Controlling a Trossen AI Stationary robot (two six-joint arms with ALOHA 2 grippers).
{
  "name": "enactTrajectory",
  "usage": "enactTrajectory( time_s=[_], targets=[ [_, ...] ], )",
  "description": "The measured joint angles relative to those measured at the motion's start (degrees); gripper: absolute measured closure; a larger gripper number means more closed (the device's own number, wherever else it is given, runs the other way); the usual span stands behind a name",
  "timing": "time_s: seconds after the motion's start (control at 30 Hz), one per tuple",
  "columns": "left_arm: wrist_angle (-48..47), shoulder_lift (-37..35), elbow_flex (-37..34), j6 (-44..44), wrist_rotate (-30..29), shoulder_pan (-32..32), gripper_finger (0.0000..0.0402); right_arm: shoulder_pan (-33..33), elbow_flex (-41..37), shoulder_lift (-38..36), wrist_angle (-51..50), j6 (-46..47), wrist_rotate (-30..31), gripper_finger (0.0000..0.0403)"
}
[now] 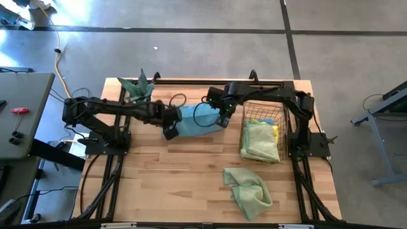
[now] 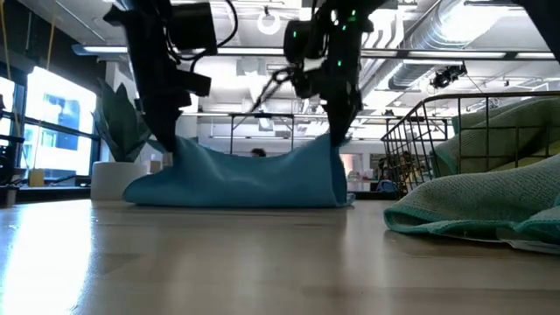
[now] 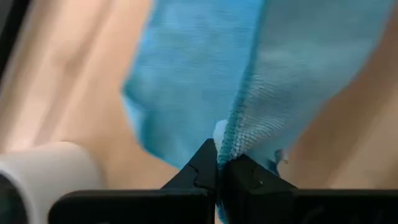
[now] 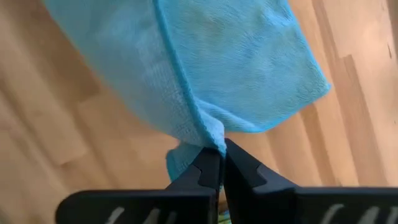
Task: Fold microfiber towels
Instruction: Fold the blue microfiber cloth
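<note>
A light blue microfiber towel (image 1: 191, 121) (image 2: 245, 179) hangs between my two grippers near the middle of the table. Its lower part lies on the wood, and its upper edge sags a little between the holds. My left gripper (image 1: 170, 131) (image 3: 217, 163) is shut on its left end. My right gripper (image 1: 222, 119) (image 4: 222, 155) is shut on its right end. A pale green towel (image 1: 249, 189) lies crumpled on the table toward the near right. More green and yellow towels (image 1: 259, 143) fill the dark wire basket (image 1: 262, 113). My left gripper pinches the towel's stitched edge (image 3: 233, 140) between its two fingers, coming steeply from above. The cloth hangs below the fingers, its bottom on the table. My right gripper pinches the towel at a corner fold of the hemmed edge (image 4: 208, 134), pointing down. The cloth spreads out below it onto the wood.
The wire basket (image 2: 420, 131) stands right beside my right gripper, at the table's right. A potted plant (image 1: 138, 86) sits at the far left, behind my left arm. Bare wood lies in front of the blue towel, toward the near edge.
</note>
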Motion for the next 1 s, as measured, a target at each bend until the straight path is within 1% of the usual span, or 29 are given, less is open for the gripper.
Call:
enactTrajectory(
  time_s=[0.13, 0.2, 0.33, 0.5, 0.67, 1.0],
  targets=[
    [0.2, 0.2, 0.0, 5.1, -1.0, 5.3, 0.0401, -2.9, 0.0, 2.6, 1.4, -4.5, 0.0, 0.0403],
    [1.0, 0.2, 0.0, 7.5, -1.4, 7.7, 0.0401, -4.2, 0.0, 4.1, 2.5, -5.2, -0.1, 0.0403],
    [2.6, 1.7, 0.0, 10.6, 0.2, 11.0, 0.0401, -6.0, 0.0, 5.1, 5.7, -6.1, -1.5, 0.0403],
    [4.0, 5.4, 0.0, 14.6, -0.1, 12.4, 0.0401, -6.4, 0.0, 5.1, 8.7, -8.0, 0.1, 0.0403],
    [9.2, 8.5, 0.0, 16.3, 0.1, 13.8, 0.0401, -7.3, 0.0, 5.3, 9.3, -11.3, 0.4, 0.0403],
    [9.3, 12.1, 0.0, 14.8, -0.1, 15.2, 0.0401, -10.3, 0.0, 5.5, 10.0, -13.8, 0.4, 0.0403]
  ],
)
